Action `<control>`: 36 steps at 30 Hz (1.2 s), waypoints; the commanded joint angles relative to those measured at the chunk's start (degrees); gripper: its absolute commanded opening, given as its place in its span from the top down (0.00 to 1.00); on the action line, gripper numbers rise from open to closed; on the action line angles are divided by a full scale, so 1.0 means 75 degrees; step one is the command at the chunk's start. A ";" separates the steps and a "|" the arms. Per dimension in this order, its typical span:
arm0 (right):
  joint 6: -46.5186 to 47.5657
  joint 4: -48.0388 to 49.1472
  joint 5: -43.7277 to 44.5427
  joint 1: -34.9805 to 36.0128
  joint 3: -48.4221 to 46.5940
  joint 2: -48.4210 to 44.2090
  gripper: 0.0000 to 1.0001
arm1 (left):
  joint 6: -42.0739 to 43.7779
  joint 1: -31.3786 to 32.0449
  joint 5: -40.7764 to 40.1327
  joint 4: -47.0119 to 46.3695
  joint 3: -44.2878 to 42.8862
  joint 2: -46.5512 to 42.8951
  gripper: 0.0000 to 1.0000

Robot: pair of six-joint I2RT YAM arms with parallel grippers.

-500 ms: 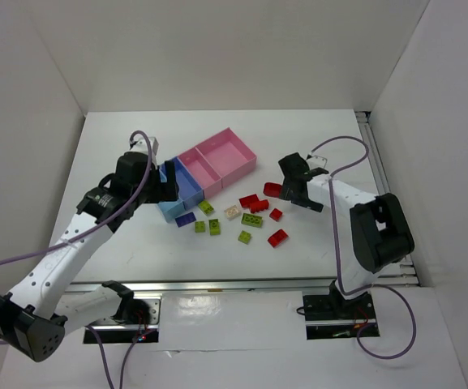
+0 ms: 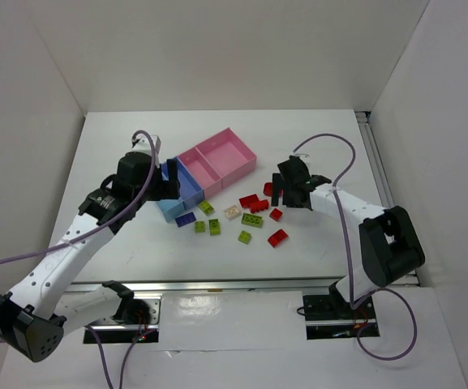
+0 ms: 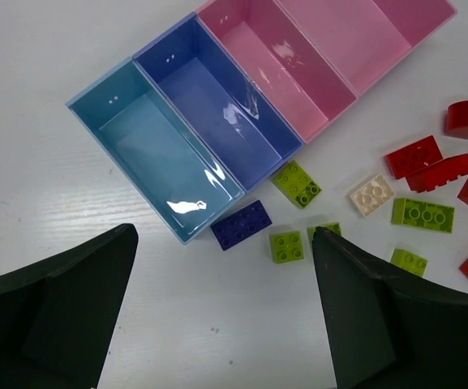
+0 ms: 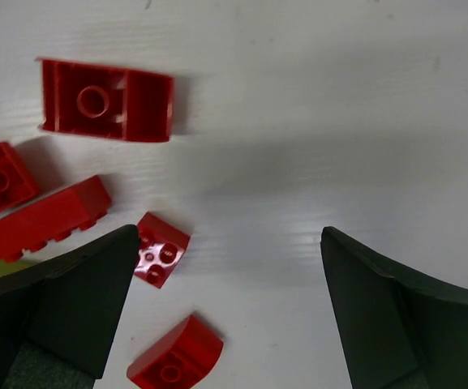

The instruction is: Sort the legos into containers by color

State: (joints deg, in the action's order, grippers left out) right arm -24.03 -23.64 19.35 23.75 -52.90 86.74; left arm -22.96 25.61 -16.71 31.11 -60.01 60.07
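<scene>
The small red brick (image 4: 161, 249) lies studs up on the white counter (image 4: 315, 121), three studs showing, glossy, squarish and turned diagonal to the opening of the right end effector (image 4: 229, 312). It sits just off the inner edge of one finger (image 4: 71, 300), so it is to one side of the gap and not centred in it. That end effector's fingers stand wide apart with nothing between them. I judge a grasp would call for a sideways shift and a slight twist of the wrist first. Close around it are a curved red piece (image 4: 175, 354), a long red brick (image 4: 43, 219) and an upturned hollow red brick (image 4: 104, 99). The pink trays (image 2: 229, 150) lie beyond the pile. The left end effector (image 3: 225, 312), also spread and holding nothing, hovers farther off, above the purple brick (image 3: 242, 224).
</scene>
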 commanded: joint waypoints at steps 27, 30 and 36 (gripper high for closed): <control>0.1833 0.0398 -0.0143 -0.0166 -0.2473 0.3118 0.15 | -0.0290 0.0031 0.0012 0.0562 -0.0940 0.0615 0.00; 0.1833 0.0398 -0.0143 -0.0166 -0.2473 0.3118 0.26 | -0.0360 0.0031 0.0083 0.0562 -0.0940 0.0767 0.00; 0.1599 0.0691 -0.0050 -0.0166 -0.2169 0.2790 0.52 | -0.0360 0.0031 0.0154 0.0562 -0.0940 0.0838 0.00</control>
State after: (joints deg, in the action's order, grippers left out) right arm -11.29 -20.69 18.20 22.57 -69.73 109.06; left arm -24.49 25.61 -16.16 35.33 -65.14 66.28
